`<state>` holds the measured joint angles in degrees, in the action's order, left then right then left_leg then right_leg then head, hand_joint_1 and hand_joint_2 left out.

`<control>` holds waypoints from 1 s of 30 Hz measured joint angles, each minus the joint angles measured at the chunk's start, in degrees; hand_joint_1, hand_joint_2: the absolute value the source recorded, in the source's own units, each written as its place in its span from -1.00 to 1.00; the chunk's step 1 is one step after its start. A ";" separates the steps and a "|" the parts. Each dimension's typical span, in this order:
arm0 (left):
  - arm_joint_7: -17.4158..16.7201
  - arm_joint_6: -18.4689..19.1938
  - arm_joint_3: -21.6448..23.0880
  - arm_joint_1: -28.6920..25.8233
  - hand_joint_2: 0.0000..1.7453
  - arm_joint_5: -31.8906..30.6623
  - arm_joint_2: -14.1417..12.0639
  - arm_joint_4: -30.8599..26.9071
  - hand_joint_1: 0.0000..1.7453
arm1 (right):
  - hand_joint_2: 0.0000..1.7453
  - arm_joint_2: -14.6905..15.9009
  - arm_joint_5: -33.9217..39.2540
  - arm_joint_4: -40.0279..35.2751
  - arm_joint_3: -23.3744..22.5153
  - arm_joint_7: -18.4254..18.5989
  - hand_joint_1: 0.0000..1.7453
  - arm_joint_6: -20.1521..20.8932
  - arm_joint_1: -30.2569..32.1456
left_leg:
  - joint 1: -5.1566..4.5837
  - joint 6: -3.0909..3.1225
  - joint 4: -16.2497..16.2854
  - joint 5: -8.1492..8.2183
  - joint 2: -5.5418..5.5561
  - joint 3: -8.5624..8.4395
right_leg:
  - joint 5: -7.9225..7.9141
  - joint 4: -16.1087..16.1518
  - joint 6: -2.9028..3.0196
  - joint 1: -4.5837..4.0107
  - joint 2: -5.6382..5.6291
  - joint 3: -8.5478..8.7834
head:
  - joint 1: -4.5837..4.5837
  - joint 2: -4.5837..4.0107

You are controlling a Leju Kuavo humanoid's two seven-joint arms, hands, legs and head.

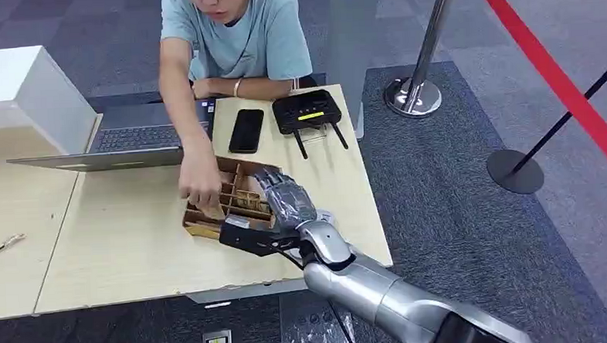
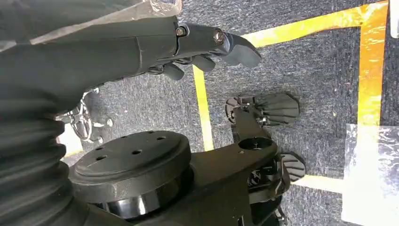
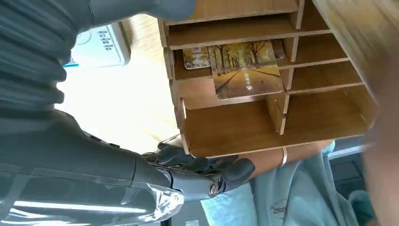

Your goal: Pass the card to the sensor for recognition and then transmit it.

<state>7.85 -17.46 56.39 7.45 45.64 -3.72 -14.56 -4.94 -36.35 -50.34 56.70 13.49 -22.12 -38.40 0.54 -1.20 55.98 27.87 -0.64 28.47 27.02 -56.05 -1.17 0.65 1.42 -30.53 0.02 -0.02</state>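
A card (image 3: 244, 70) printed with a tree-lined avenue lies in a compartment of the wooden divided box (image 1: 231, 168), seen in the head view as the cards (image 1: 247, 199) near the box's middle. My right hand (image 1: 280, 207) reaches over the box's near right corner, its fingers (image 3: 202, 172) spread beside the outer wall and holding nothing. The black remote controller with a yellow label and two antennas sits farther back on the table. My left hand (image 2: 207, 47) hangs over the carpet, empty, with its fingers loosely apart.
A person seated behind the table has a hand (image 1: 200, 184) inside the box's left compartments. A black phone (image 1: 246, 131) and an open laptop (image 1: 129, 144) lie behind the box. A white box (image 1: 26, 91) stands at back left. Stanchion bases (image 1: 413, 97) stand right of the table (image 1: 133, 241).
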 joint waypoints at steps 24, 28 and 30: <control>0.07 0.00 0.04 -0.33 1.00 0.70 0.00 0.00 -1.00 | 1.00 0.04 -0.35 0.41 0.00 -0.13 -0.68 -0.04 -0.03 | 0.00 0.00 0.00 0.00 0.00 -0.01 | 0.00 0.00 0.00 0.00 0.00 0.01 | 0.00 0.00; 0.07 0.00 0.04 -0.33 1.00 0.70 0.00 0.00 -1.00 | 1.00 0.04 -0.37 0.41 0.00 -0.13 -0.60 0.00 -0.26 | 0.00 0.00 0.00 0.00 0.00 -0.01 | 0.00 0.00 0.00 0.00 0.00 0.01 | 0.00 0.00; 0.07 0.00 0.04 -0.32 1.00 0.63 0.02 0.00 -1.00 | 1.00 0.04 -0.44 0.41 0.00 -0.13 -0.56 0.11 -0.40 | 0.00 0.00 0.00 0.00 0.00 -0.01 | 0.00 0.00 0.00 0.00 0.00 0.01 | 0.00 0.00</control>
<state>7.91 -17.46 56.43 7.13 46.27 -3.69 -14.56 -4.90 -36.79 -49.92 56.70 13.35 -22.01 -38.80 0.54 -1.19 55.98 27.87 -0.64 28.46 27.02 -56.05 -1.17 0.65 1.42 -30.51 0.02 -0.02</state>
